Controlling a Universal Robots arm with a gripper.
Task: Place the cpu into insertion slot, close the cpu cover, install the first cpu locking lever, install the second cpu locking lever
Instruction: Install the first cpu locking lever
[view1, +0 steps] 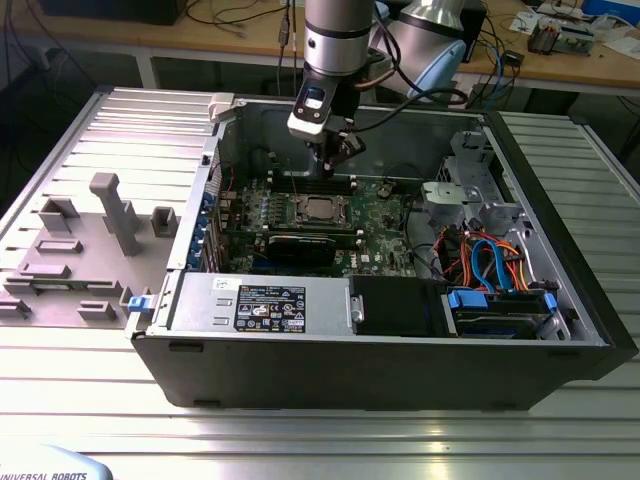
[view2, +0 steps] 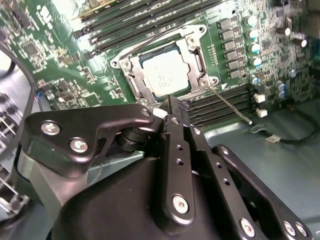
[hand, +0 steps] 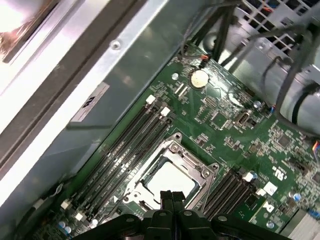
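Here, setting: an open dark grey metal computer case (view1: 380, 375) lies on its side on a ribbed silver table (view1: 300, 440), with its green motherboard (view1: 385, 215) facing up.
Arm: the silver and black robot arm reaches down into the case from above.
Gripper: the black two-finger gripper (view1: 336, 158) hangs over the motherboard, above and close to the socket area. Both wrist views show its tip (view2: 175, 102) (hand: 172, 195) just beside the socket's edge.
Jaws: together, with only a thin seam between the fingers and nothing held.
Cpu: the small flat square chip with a pale silver metal top (view1: 322, 208) (view2: 167, 75) (hand: 167, 179) sits flat in the socket.
Insertion slot: the small square dark socket (view2: 196, 59) lies between two banks of long black memory slots (view2: 130, 25).
Cpu cover: the thin silver metal frame plate (view2: 155, 45) (hand: 197, 160) lies down around the chip, whose top shows through the square window.
Lever: a thin silver metal rod (view2: 231, 106) slants out from one corner of the frame across the nearby black slots; it is unlatched.
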